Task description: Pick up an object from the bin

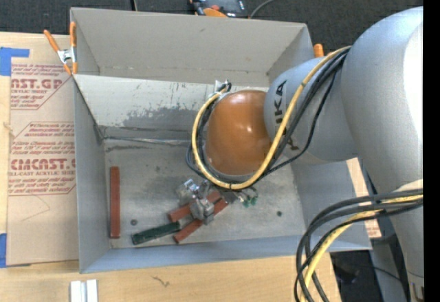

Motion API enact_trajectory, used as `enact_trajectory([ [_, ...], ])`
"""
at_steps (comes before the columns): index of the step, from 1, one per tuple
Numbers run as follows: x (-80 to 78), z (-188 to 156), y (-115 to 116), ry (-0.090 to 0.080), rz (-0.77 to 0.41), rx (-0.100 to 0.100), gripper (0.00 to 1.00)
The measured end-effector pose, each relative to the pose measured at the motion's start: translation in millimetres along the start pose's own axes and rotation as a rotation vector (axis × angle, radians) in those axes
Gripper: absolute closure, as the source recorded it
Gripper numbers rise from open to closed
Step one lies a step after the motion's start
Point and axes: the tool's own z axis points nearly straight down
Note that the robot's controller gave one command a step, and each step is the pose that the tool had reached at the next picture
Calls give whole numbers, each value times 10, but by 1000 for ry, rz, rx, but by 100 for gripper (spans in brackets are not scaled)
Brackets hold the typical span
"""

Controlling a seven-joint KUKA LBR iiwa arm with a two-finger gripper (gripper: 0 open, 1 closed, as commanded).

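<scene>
My gripper [196,200] is low over the bin floor at the front centre, down among a small cluster of reddish-brown blocks. One block [180,213] lies just left of it, another [218,203] just right of it, and a third [187,231] sits in front. A dark green flat stick [155,233] lies beside these blocks, pointing towards the front left. Whether any block is between the gripper's tips is hidden by its own metal body.
A long reddish-brown bar [114,201] lies along the left wall. A small green bit [249,201] rests to the right of the gripper. The orange dome and yellow cables on the wrist hide the bin floor behind the gripper.
</scene>
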Motion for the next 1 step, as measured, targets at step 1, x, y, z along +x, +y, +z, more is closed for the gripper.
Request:
enact_trajectory([
  [1,-18,-517,3,-2,0,2,100],
])
